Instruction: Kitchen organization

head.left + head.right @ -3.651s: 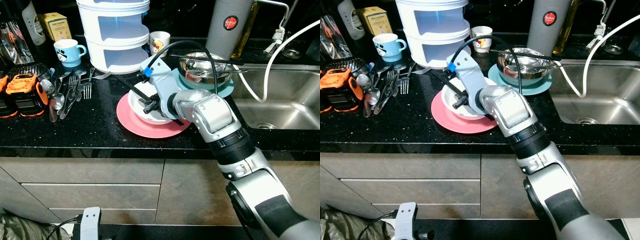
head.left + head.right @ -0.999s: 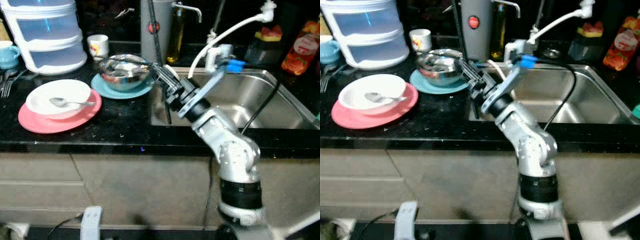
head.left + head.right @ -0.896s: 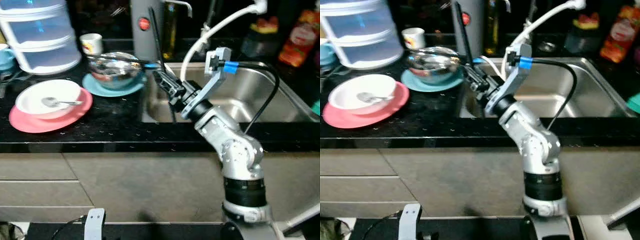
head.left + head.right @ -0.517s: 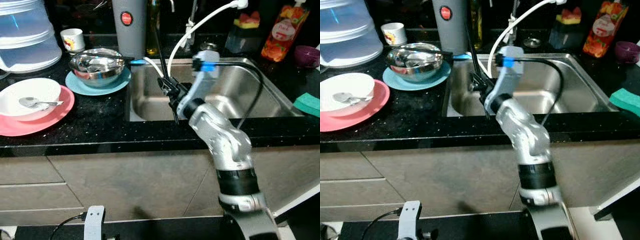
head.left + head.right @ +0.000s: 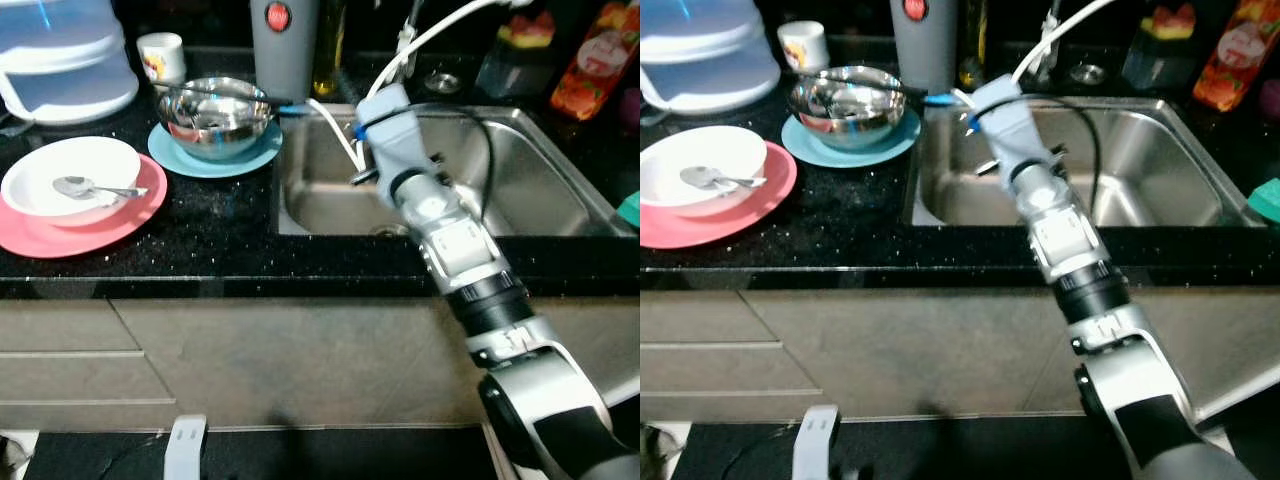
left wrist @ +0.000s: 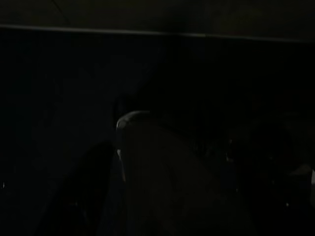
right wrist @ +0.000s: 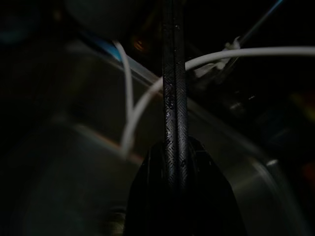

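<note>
Black speckled surface [image 5: 210, 235] ending in a straight front edge, steel sink [image 5: 545, 195] basin open beside it, right gripper [image 7: 173, 73] over the sink with fingers closed on a pair of black chopsticks, white bowl [image 5: 70, 180] with spoon [image 5: 95, 188] on pink plate [image 5: 80, 225] at the surface's left

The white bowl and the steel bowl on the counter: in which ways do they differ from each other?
The white bowl is matte white and shallow, while the steel bowl is shiny metal and deeper. The white bowl sits on a pink plate; the steel bowl sits on a blue plate, nearer the sink. The white bowl holds a spoon inside; a dark utensil lies across the steel bowl's rim. Both stand upright on the black counter.
</note>
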Available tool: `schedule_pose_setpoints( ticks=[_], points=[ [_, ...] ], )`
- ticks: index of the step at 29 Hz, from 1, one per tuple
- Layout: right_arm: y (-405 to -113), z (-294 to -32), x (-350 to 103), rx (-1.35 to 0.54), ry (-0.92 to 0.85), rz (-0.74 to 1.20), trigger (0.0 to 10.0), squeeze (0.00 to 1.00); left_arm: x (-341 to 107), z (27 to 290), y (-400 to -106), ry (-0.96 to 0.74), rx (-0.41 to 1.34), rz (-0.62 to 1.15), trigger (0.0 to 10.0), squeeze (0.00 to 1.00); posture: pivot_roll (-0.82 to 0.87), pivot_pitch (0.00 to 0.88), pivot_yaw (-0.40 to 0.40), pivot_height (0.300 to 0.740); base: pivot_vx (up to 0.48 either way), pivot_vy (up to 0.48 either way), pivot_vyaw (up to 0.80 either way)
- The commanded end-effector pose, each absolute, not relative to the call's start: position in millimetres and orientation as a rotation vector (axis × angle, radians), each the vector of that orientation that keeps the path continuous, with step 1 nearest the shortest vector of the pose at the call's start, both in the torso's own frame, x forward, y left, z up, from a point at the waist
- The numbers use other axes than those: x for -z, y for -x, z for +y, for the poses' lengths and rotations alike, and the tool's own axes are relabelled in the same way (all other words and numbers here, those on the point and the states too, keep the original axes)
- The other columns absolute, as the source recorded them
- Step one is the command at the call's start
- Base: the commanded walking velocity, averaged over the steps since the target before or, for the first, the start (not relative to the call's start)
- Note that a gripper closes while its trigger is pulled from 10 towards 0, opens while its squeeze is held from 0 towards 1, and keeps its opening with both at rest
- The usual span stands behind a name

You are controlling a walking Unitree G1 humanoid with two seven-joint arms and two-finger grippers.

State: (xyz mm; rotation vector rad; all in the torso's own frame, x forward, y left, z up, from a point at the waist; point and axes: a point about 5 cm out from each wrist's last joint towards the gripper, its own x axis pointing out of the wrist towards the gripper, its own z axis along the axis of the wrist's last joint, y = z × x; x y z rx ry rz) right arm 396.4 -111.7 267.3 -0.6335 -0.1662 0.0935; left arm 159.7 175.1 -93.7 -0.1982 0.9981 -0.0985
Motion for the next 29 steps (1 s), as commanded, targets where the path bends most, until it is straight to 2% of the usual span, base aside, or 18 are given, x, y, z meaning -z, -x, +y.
schedule_pose_setpoints(
  ticks=[1, 9, 16, 20, 24, 29],
  points=[
    [-397.9, -107.4, -271.3, -0.072, 0.745, -0.245, 10.0, 0.0, 98.2, 173.0, -148.7, 0.204, 0.105, 1.03, 10.0, 0.0, 0.05, 0.119, -0.037, 0.74, 0.0, 0.0, 0.0],
    [-403.0, -89.2, -254.8, -0.155, 0.962, -0.273, 10.0, 0.0, 100.1, 174.2, -142.3, 0.206, 0.104, 1.037, 10.0, 0.0, 0.07, 0.151, -0.04, 0.74, 0.0, 0.0, 0.0],
    [-406.7, -87.1, -242.8, -0.237, 0.95, -0.202, 10.0, 0.0, 100.9, 174.6, -139.6, 0.206, 0.105, 1.039, 10.0, 0.0, 0.08, 0.161, -0.041, 0.74, 0.0, 0.0, 0.0],
    [-409.8, -94.6, -237.7, -0.229, 0.949, -0.136, 10.0, 0.0, 101.2, 174.7, -138.6, 0.208, 0.106, 1.04, 10.0, 0.0, 0.08, 0.166, -0.038, 0.74, 0.0, 0.0, 0.0],
    [-416.5, -119.9, -233.6, -0.126, 0.912, -0.012, 10.0, 0.0, 101.1, 174.3, -138.9, 0.209, 0.109, 1.038, 10.0, 0.0, 0.08, 0.164, -0.039, 0.74, 0.0, 0.0, 0.0],
    [-420.1, -138.7, -239.5, -0.05, 0.903, 0.029, 10.0, 0.0, 100.8, 174.2, -139.6, 0.21, 0.111, 1.036, 10.0, 0.0, 0.07, 0.16, -0.038, 0.74, 0.0, 0.0, 0.0]
  ],
)
